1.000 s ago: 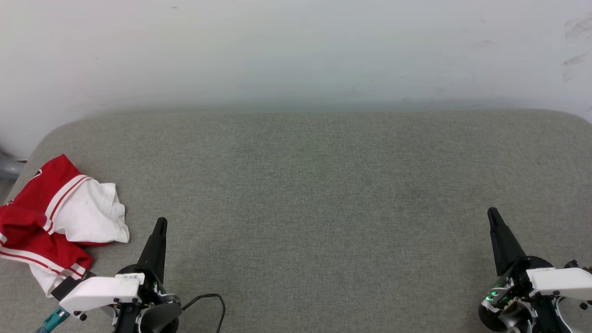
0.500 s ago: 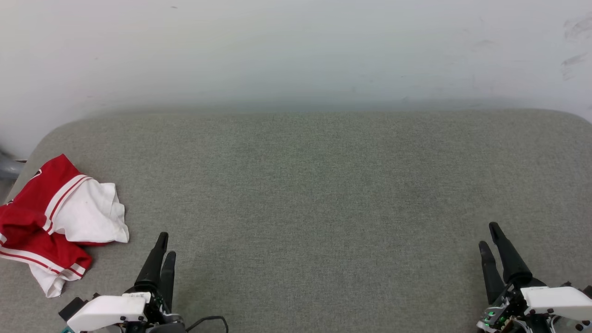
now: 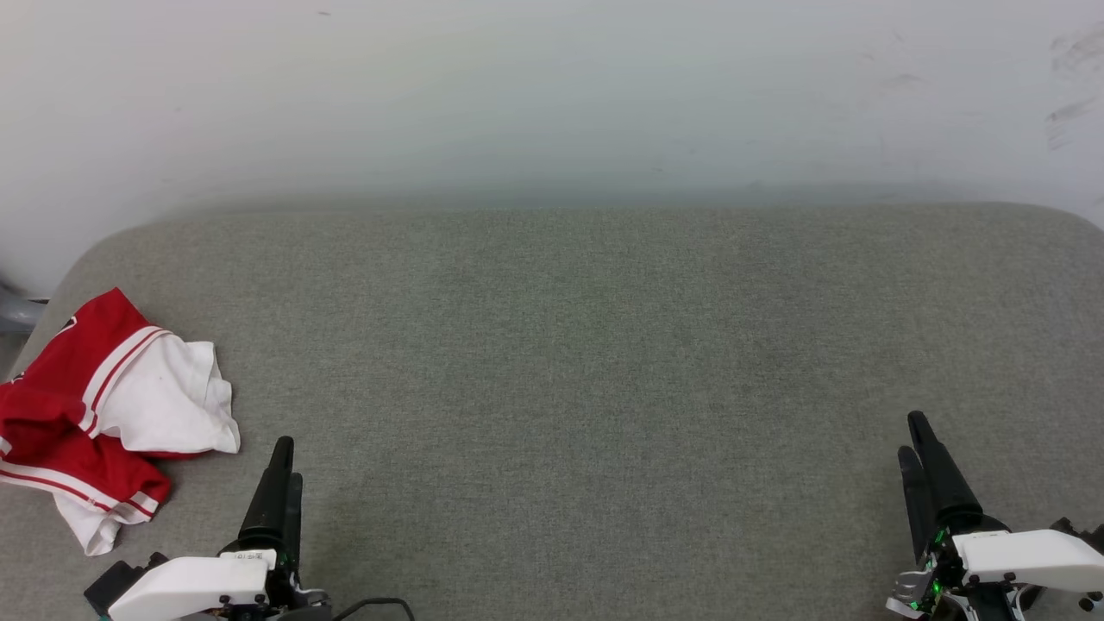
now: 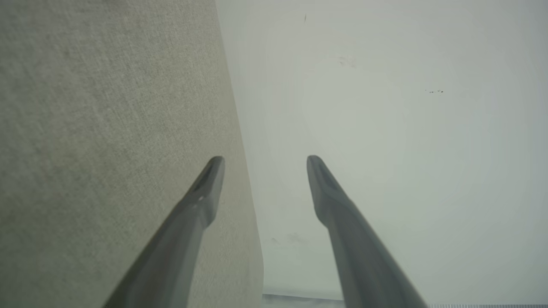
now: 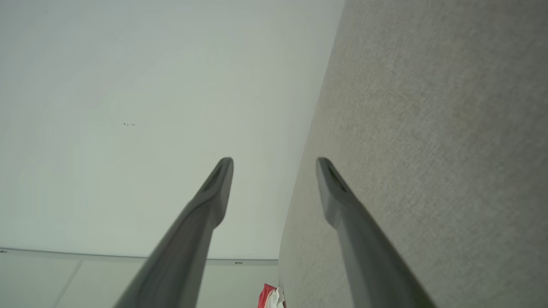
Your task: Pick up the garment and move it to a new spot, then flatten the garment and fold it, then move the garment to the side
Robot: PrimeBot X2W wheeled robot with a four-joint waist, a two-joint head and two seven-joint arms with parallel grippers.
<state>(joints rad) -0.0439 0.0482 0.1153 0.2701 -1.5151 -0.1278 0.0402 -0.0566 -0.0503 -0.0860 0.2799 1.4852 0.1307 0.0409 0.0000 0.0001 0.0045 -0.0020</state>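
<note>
The garment [image 3: 95,414], red with a white sleeve and red-white striped trim, lies crumpled at the left end of the grey padded surface [image 3: 569,362]. A small red and white bit of the garment [image 5: 270,297] also peeks in at the bottom of the right wrist view. My left gripper [image 3: 287,455] hovers at the lower left, just right of the garment and apart from it. In the left wrist view the left gripper [image 4: 264,159] is open with nothing between its fingers. My right gripper [image 3: 912,434] is at the lower right, and the right gripper [image 5: 274,160] is open and empty.
A pale wall [image 3: 552,95] rises behind the padded surface. A grey pipe-like object [image 3: 15,312] sits past the surface's left end, close to the garment.
Both grippers have gone from shut to open. Both arms have pulled back toward the bottom edge of the head view. The garment has not moved.
</note>
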